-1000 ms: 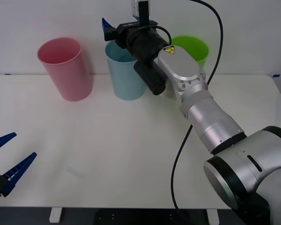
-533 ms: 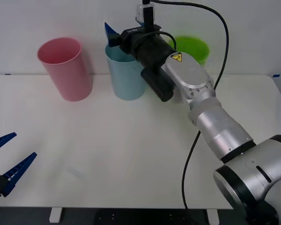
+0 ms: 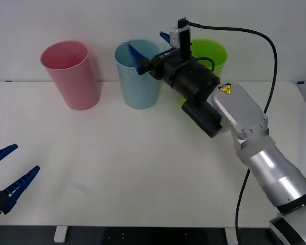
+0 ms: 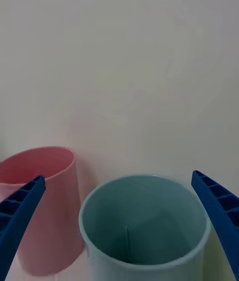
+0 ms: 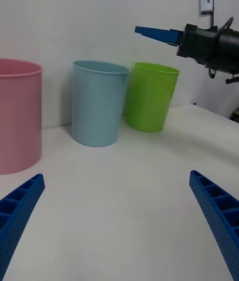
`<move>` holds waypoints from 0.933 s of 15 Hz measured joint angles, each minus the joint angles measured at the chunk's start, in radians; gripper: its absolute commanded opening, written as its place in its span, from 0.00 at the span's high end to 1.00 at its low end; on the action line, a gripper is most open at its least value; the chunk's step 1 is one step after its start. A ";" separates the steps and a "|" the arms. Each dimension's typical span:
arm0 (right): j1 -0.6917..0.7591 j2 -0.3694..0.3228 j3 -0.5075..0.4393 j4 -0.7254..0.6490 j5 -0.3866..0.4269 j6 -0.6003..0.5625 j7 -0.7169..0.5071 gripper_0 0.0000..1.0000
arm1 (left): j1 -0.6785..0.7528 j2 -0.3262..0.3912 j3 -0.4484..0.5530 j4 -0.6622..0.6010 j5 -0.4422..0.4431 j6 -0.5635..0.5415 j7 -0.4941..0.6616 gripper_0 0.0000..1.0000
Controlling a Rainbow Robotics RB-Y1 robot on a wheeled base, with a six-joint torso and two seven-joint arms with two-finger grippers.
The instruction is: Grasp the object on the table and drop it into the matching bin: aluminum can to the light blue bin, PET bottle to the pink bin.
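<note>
Three bins are lined along the tabletop's point(image 3: 143, 168) far edge. The right gripper point(image 3: 148, 46), fingers spread and empty, has shifted sideways over the light blue bin point(image 3: 138, 76) since a second ago; the drop is judged done. The aluminum can is presumably inside, orientation not discernible. The left gripper point(image 3: 7, 178) is parked open at the near left corner.

Place: looked like a robot test lab or staged trial room.
Worktop point(image 3: 117, 168): was a wide white slab with rounded corners, almost bare.
Backdrop: was a plain pale wall point(image 3: 275, 30) close behind.
Props: were three plain plastic bins in a row, pink bin point(image 3: 71, 74), light blue bin point(image 3: 137, 76), lime green bin point(image 3: 211, 53).
Equipment: was a silver robot arm point(image 3: 255, 148) with a trailing black cable point(image 3: 268, 61).
</note>
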 measured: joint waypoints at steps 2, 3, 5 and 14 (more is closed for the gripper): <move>0.086 -0.042 -0.012 -0.074 -0.003 -0.036 0.009 0.00 | 0.000 0.000 0.000 0.000 0.000 0.000 0.000 0.00; 0.122 -0.059 -0.023 -0.103 -0.004 -0.061 0.014 0.00 | 0.000 0.000 0.000 0.000 0.000 0.000 0.000 0.00; 0.206 -0.095 -0.056 -0.162 -0.005 -0.119 0.029 0.00 | 0.000 0.000 0.000 0.000 0.000 0.000 0.000 0.00; 0.472 -0.210 -0.255 -0.275 -0.100 -0.412 0.194 0.00 | 0.000 0.000 0.000 0.000 0.000 0.000 0.000 0.00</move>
